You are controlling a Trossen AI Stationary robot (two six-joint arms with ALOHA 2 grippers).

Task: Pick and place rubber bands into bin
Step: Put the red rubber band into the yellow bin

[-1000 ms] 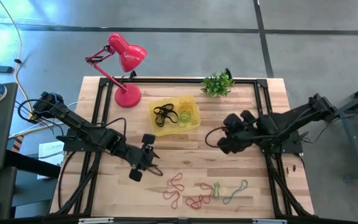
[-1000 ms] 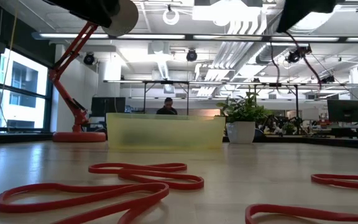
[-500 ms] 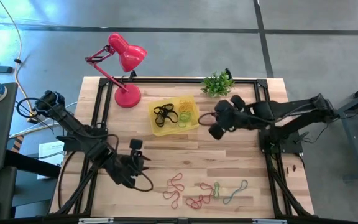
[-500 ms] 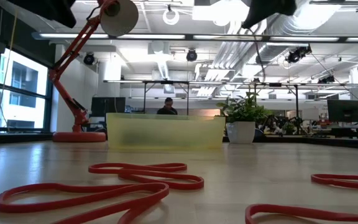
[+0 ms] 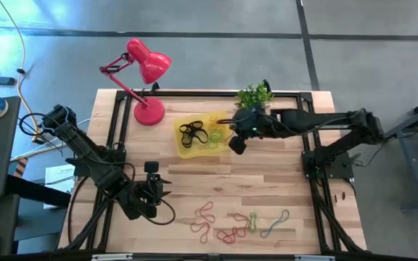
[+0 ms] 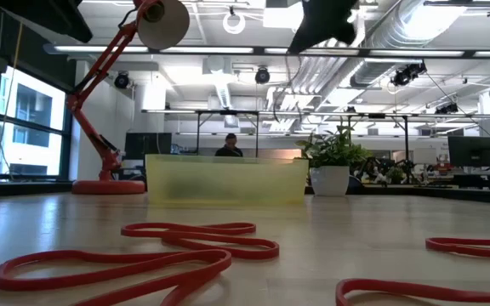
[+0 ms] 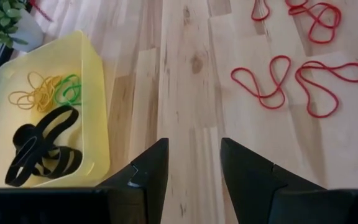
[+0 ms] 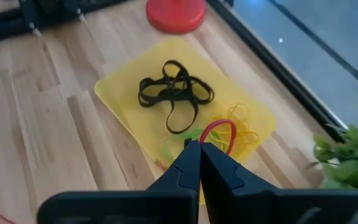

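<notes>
Red rubber band [image 8: 219, 132] pinched in right gripper [image 8: 199, 148], hanging over yellow bin [image 5: 223, 145] at its right edge. Black, green, tan bands [image 7: 39, 146] inside. Red loops [image 7: 294, 78] on table [image 5: 281, 181]. Left gripper [image 7: 193, 155] released, near front-left.

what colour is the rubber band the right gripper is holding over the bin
Red. The right gripper pinches a red rubber band above the yellow bin; the right wrist view shows it best.

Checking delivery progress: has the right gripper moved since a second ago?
Yes. In the high view the right gripper has swung from the table's right side to the bin, by the plant, pinching a red rubber band.
</notes>
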